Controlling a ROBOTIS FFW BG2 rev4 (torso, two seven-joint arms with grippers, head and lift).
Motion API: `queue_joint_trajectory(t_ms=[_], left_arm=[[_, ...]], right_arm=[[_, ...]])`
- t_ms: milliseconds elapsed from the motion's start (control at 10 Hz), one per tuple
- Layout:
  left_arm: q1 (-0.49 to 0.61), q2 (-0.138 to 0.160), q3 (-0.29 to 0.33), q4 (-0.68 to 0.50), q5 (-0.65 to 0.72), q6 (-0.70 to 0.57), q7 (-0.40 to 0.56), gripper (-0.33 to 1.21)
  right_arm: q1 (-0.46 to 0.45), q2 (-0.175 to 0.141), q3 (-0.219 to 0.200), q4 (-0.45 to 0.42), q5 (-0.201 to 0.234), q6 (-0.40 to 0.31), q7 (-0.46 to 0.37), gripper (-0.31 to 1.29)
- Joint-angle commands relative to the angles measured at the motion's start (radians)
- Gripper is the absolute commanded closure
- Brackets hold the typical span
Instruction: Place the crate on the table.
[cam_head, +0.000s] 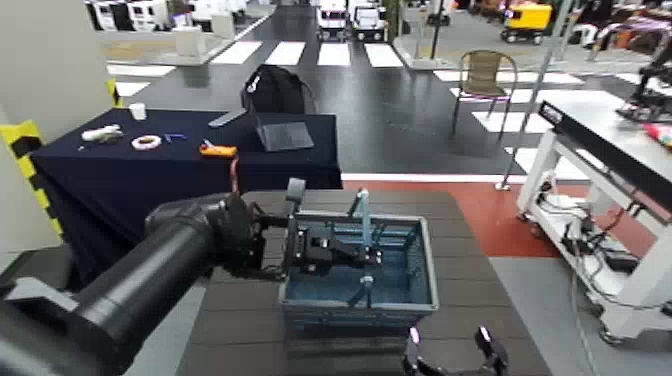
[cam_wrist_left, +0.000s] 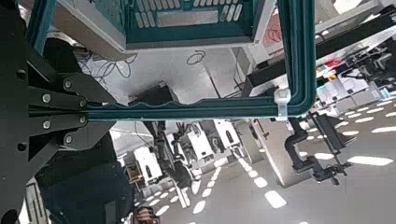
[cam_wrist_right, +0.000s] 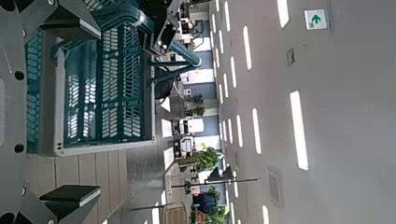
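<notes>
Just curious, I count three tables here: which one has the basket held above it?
The dark brown slatted table nearest the robot has the crate held just above it; the navy-draped table and white workbench don't.

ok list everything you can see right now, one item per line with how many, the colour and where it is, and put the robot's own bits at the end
blue-grey slotted plastic crate: one, pale rim, light-blue upright handle, held just above the dark slatted table
dark brown slatted table: one, directly ahead, under the crate
navy-draped table: one, behind on the left, carrying small items
black laptop: one, on the navy table's right end
white cup: one, on the navy table's far left
wicker chair: one, tan, far back right
white-framed workbench: one, at the right edge
left gripper: one, black, shut on the crate's handle
right gripper: one, black, open, low near the table's front edge, just before the crate
</notes>
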Motion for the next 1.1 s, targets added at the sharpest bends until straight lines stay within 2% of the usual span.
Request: queue_joint_trajectory(t_ms=[100,1100], left_arm=[[-0.010,-0.013,0.044,0.044,-0.016,-0.034,0.004,1.20],[0.022,-0.037,0.037,0.105,-0.015,-0.117,0.000,1.14]], right_arm=[[-0.003,-0.002,0.004,0.002,-0.004,-0.001,0.001,0.14],[-0.006,-0.007,0.001,0.017,-0.008,-0.041,0.001,0.13]])
